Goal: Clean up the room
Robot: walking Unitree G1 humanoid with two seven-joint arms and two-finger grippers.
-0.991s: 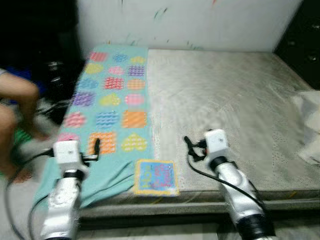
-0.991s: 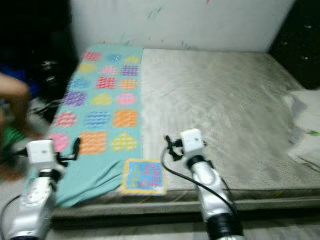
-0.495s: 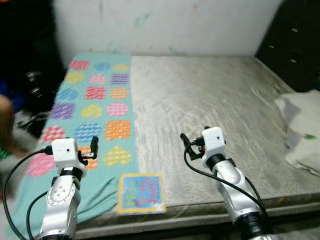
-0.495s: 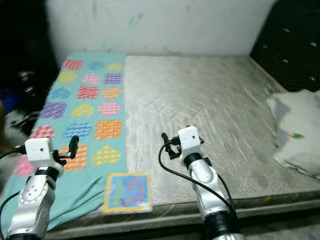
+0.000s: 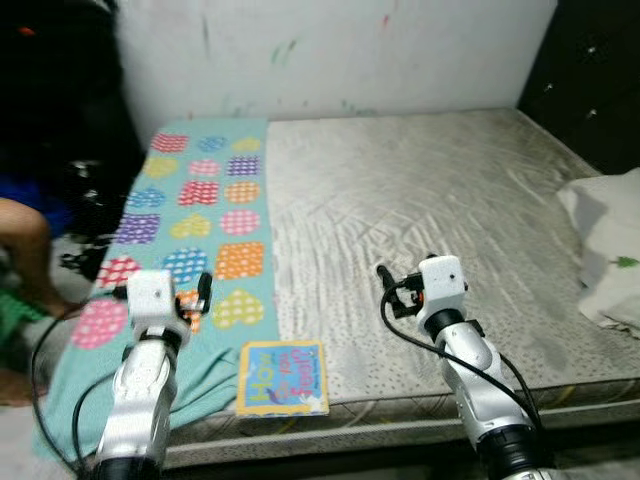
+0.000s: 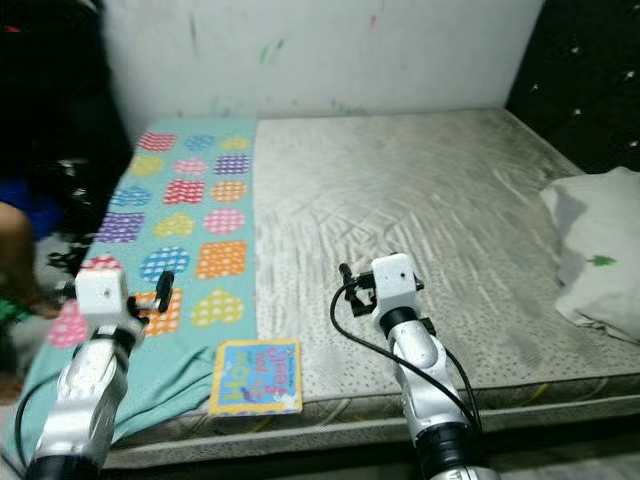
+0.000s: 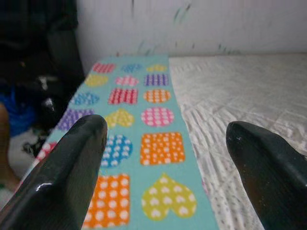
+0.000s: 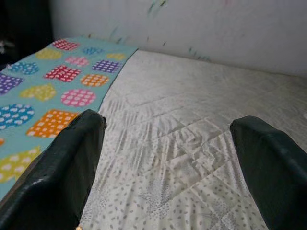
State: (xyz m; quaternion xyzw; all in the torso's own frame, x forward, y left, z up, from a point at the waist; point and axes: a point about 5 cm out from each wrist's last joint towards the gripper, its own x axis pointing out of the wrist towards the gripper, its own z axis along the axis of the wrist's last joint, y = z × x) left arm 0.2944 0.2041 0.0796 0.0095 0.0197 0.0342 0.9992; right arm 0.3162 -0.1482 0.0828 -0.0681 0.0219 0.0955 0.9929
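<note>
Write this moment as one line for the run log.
left gripper: open, above teal heart-patterned blanket | right gripper: open, above grey mattress | colourful square book: near mattress edge | white pillow: right

You've got a teal blanket (image 5: 205,205) patterned with multicoloured dotted hearts and squares; a grey-white speckled mattress (image 5: 420,200); a yellow-bordered blue book (image 5: 283,364).

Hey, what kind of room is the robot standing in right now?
Most likely a bedroom: a large bare mattress fills the view, a patterned blanket lies along its left side, and a white pillow sits at the right edge.
</note>
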